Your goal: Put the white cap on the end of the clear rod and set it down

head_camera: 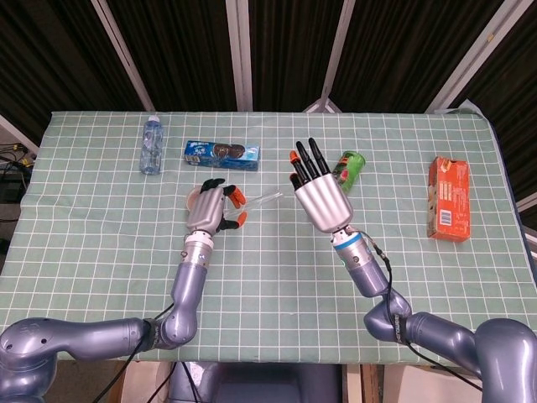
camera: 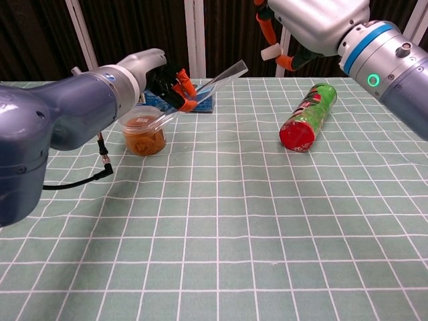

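Your left hand [camera: 144, 67] grips the clear rod [camera: 204, 90] near its lower end, fingers curled round it; rod tilts up and to the right, above the small tub [camera: 142, 134]; your right hand [camera: 314, 23] is raised above the table [camera: 221, 221], back of the hand up, pinching the white cap [camera: 270, 52]; cap sits right of the rod's free tip, not touching; green can [camera: 306, 117] lies on its side below that hand.

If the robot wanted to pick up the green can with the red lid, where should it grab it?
Probably around the middle of the green can, coming down from above. It lies on its side on the table, so its round body faces up, and the red lid end gives less to wrap.
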Tool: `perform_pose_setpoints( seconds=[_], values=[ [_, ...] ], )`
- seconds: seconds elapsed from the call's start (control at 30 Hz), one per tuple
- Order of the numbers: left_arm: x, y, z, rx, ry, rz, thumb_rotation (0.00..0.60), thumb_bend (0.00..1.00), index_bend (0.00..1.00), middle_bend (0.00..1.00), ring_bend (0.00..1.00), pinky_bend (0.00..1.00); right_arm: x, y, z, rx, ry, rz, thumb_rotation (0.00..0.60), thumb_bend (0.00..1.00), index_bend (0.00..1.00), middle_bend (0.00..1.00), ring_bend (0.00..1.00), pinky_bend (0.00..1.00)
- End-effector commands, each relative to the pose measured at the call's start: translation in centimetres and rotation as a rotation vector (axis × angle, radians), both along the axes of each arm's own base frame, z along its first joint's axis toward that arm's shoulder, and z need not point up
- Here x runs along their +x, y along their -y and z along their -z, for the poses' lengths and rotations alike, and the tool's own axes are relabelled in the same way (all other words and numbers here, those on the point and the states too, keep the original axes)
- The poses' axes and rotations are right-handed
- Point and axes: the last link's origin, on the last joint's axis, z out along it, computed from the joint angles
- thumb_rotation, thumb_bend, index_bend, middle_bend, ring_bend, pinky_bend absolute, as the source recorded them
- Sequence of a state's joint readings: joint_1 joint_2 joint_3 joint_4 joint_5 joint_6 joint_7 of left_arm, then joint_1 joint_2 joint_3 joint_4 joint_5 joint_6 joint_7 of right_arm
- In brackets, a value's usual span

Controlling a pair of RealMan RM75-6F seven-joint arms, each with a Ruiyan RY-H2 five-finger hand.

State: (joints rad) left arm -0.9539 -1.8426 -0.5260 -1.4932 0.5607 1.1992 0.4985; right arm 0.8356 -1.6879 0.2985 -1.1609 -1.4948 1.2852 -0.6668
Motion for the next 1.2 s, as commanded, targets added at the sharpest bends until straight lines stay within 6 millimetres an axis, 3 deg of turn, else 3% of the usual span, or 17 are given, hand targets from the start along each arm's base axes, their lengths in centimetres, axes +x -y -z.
perform_pose_setpoints(
  seconds=[0.03, 1.2],
  values=[
    [0.15, 0.12, 0.09, -0.003, 0.007, -0.003, 0.600, 0.64, 0.59, 0.50, 0.12, 0.00, 0.03, 0.04, 0.08, 0.001, 0.003, 0.000, 0.600, 0.36, 0.59, 0.23, 0.05, 0.00],
    [0.86, 0.93, 0.88, 0.002, 0.036, -0.016, 0.600, 0.64, 0.59, 0.50, 0.13, 0.00, -0.42, -0.25, 0.55, 0.013, 0.013, 0.006, 0.600, 0.36, 0.59, 0.23, 0.05, 0.00]
  ],
)
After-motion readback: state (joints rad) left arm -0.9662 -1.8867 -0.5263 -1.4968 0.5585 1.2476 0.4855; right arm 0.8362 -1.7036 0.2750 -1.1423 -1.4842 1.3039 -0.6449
